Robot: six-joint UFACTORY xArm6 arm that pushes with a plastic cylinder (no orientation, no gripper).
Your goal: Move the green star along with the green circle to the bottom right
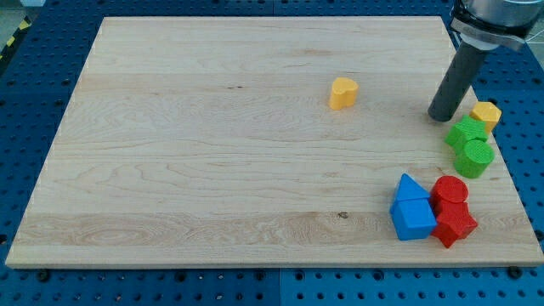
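Green star [467, 132] touching green circle [474, 158] (view's right edge); my tip [442, 117] just left; no pincer fitted.

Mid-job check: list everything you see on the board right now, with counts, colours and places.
green star: 1, green, near the right edge, touching the green circle
green circle: 1, green, just below the star
yellow heart: 1, yellow, upper middle, alone
yellow block: 1, yellow, right edge, above the star
blue blocks: 2, blue, bottom right, stacked in view
red blocks: 2, red, beside the blue ones
board: 1, pale wood
my tip: 1, dark rod, just up-left of the green star
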